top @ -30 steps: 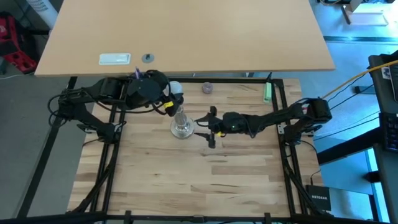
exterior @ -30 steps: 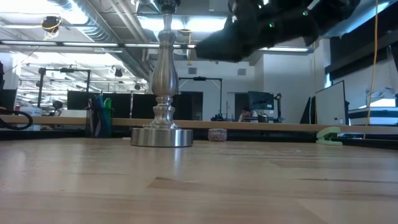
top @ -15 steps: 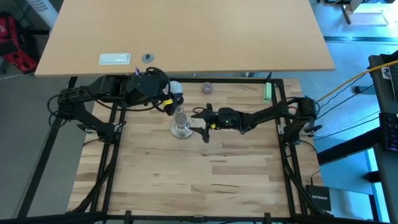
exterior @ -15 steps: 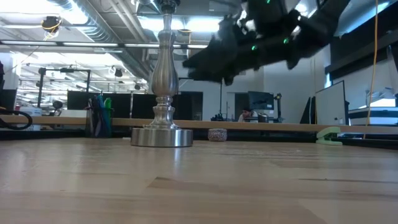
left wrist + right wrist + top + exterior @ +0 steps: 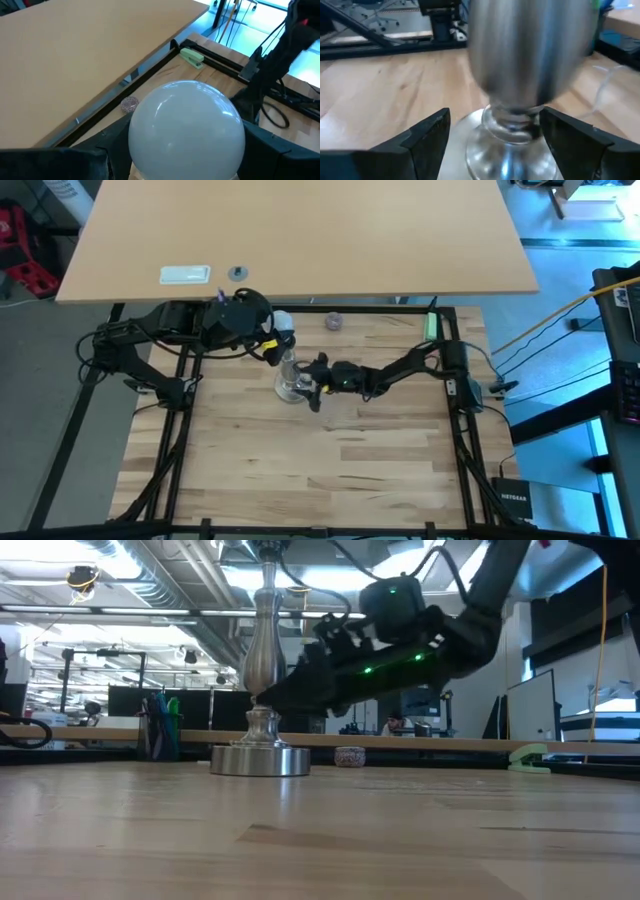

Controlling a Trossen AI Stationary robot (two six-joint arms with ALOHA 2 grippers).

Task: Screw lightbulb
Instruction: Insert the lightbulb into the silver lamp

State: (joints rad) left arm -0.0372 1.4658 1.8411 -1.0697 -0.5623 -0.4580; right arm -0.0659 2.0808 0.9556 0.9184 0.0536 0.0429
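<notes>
Overhead, table-level and right wrist views share the stand (image 5: pixel 291 385).

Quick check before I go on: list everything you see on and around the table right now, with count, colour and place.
lightbulb: one, white frosted, held in the left tool near the table's far edge, beside the stand's top.
stand: one, silvery, upright on its round base, centre-left of the table.
small round object: one, purplish-grey, at the far edge of the table.
green object: one, light green, far right corner of the table.
tan board: one, beyond the table, with a pale rectangular item and a small round item on it.
left tool: dark, shut on the lightbulb.
right tool: dark, open, fingers on either side of the stand's narrow neck.
</notes>
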